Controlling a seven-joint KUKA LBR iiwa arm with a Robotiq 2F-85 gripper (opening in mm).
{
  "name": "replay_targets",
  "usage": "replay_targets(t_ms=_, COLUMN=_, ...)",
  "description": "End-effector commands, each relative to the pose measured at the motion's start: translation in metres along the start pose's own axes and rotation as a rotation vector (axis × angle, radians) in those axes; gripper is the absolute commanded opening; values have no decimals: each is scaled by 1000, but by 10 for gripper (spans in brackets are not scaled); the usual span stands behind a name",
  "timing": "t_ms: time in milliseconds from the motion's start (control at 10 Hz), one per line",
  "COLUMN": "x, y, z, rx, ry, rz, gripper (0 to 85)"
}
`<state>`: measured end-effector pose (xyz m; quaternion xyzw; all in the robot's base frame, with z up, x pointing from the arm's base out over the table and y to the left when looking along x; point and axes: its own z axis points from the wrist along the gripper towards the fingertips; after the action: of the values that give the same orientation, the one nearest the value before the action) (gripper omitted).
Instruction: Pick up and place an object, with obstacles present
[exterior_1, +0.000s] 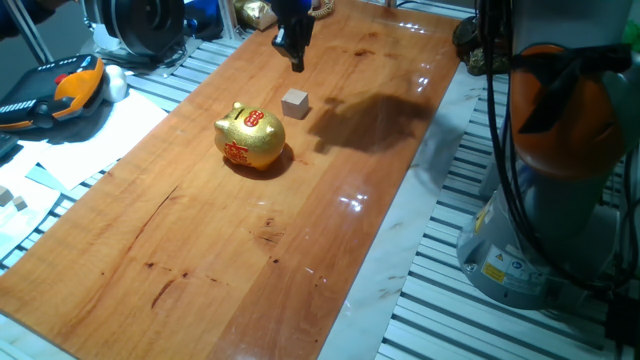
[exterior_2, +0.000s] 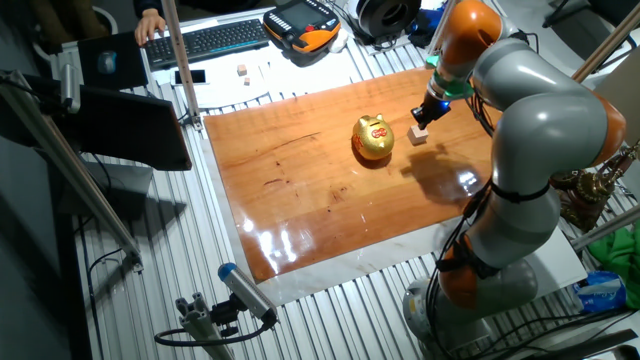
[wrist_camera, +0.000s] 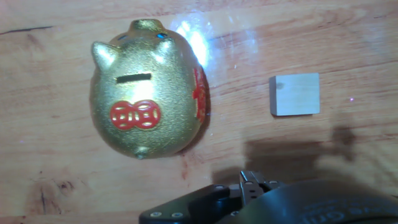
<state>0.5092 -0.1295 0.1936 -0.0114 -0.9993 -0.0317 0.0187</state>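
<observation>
Wooden cube (exterior_1: 295, 103) rests on table (exterior_1: 200, 250), just right of gold piggy bank (exterior_1: 250, 138), not touching. Gripper (exterior_1: 296, 55) hangs above and beyond cube, clear of it; holds nothing; fingers shut.

My arm reaches out over the far part of the table, wrist bent down. My gripper (exterior_1: 296, 62) hangs above the wood, fingers pointing down, holding nothing.
</observation>
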Motion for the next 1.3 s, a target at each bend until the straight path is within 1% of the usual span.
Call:
replay_targets(t_ms=0, x=0, y=-3, z=5, rx=-4, ry=-5, rz=0, gripper=0)
replay_targets(t_ms=400, x=0, y=-6, z=13, rx=-3, ry=6, rz=12, gripper=0)
replay_targets(t_ms=700, x=-1, y=-11, z=24, rx=-10, ry=-3, rz=1, gripper=0)
replay_targets(t_ms=1100, x=-1, y=-11, z=25, rx=-8, ry=2, rz=9, gripper=0)
replay_targets(t_ms=1200, x=-2, y=-11, z=25, rx=4, ry=1, rz=18, gripper=0)
